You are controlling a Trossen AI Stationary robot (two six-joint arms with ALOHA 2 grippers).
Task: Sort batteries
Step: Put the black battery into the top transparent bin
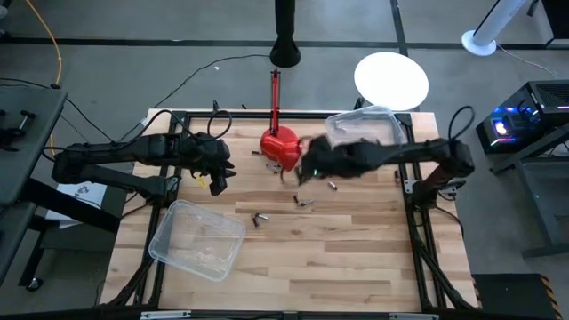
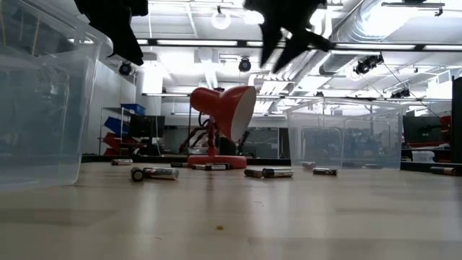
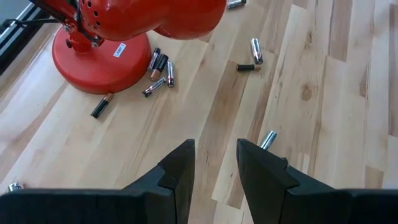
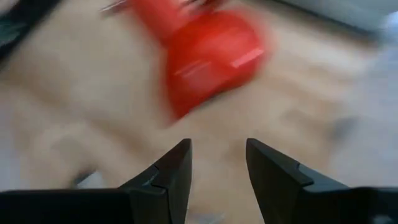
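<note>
Batteries point(image 1: 304, 203) lay scattered on the table point(image 1: 356, 258), most of them near the red lamp point(image 1: 279, 147), a few between the two clear bins. My right gripper point(image 4: 216, 171) hung above the table beside the lamp, fingers apart, holding nothing. My left gripper point(image 3: 215, 163) hovered over bare wood left of the lamp, fingers also apart and empty.

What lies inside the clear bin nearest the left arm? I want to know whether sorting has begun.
The near clear bin looks empty from above; only wood shows through its floor. The low view shows just its wall, with no batteries visible behind it, though glare could hide one.
</note>
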